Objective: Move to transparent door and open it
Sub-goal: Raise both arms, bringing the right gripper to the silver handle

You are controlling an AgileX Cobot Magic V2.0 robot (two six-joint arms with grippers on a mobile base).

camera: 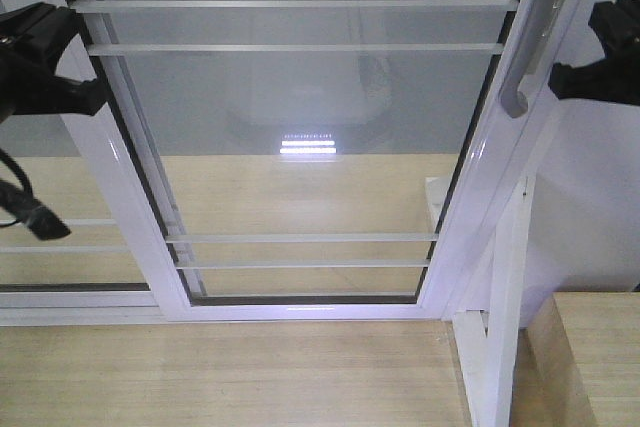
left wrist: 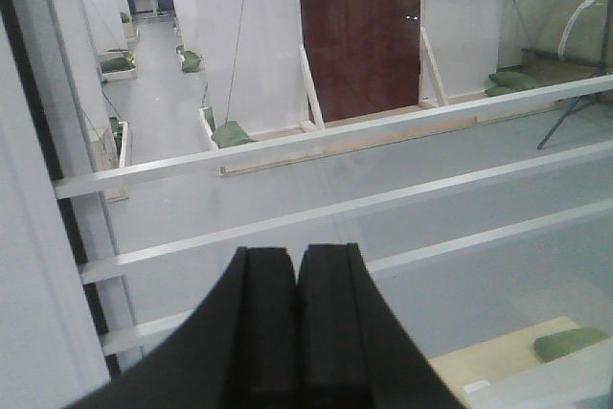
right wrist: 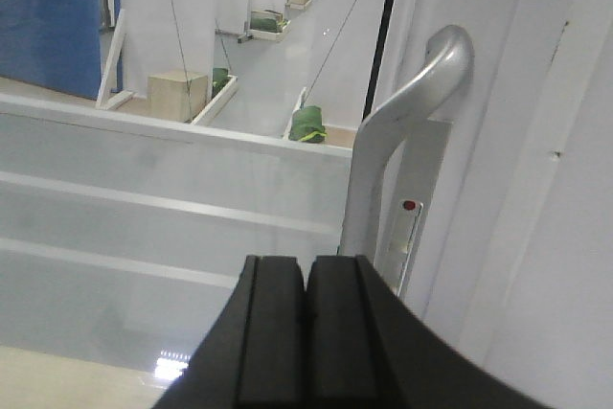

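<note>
The right hand had its fingers pressed together and held nothing. It sat just below and to the left of the handle, not touching it. The left hand was also closed and empty, and faced the bars near the left side of the door. The door stood directly ahead and appeared closed, with the handle on its right stile.

Risks:
- A closed right hand could not hook the handle and would likely knock against it or the stile.
- The smooth, curved handle could let a shallow grip slide off.
- The left hand was near the glass and could strike it if the base advanced.

Containers: beyond the glass, low white trays appeared to hold green sacks. The contents of a wooden box were not visible.
</note>
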